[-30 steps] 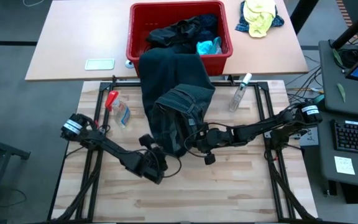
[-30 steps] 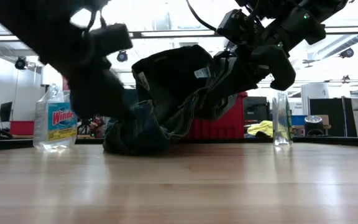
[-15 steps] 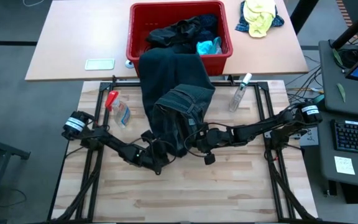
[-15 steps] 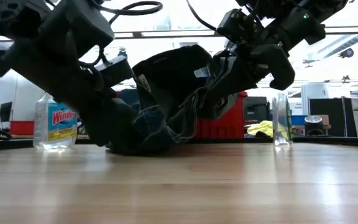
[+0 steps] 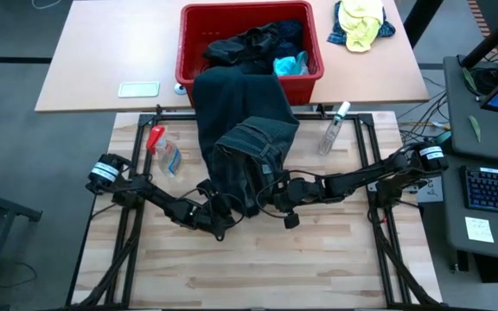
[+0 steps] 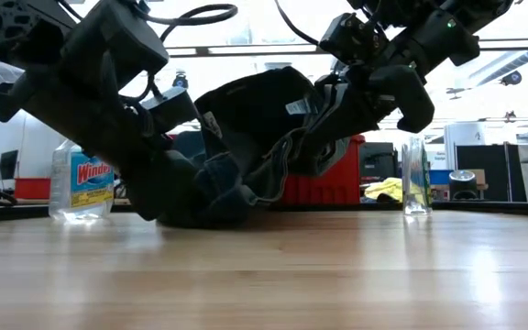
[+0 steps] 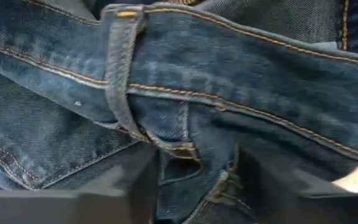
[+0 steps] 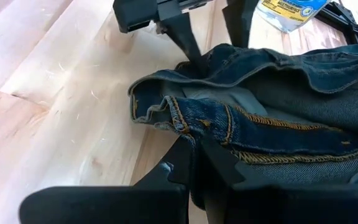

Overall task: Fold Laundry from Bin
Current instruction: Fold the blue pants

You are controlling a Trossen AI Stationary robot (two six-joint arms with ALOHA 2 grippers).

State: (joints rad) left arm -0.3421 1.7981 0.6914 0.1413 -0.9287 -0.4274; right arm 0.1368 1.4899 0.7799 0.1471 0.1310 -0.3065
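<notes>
Dark blue jeans (image 5: pixel 240 130) hanging out of the red bin (image 5: pixel 187 52), over its near rim and down onto the wooden counter (image 5: pixel 318 259). More clothes (image 5: pixel 251 43), dark and turquoise, heaped inside the bin. Left fingers (image 5: pixel 220 210) low on the counter at the waistband end of the jeans, spread apart, with one on each side of the belt edge. Right fingers (image 5: pixel 264 197) just beside them, pressed together, pinching the waistband and holding it up off the wood. Clear spray bottle (image 5: pixel 334 128) near the right side of the jeans. Blue-label spray bottle (image 6: pixel 79 179) on the left side.
</notes>
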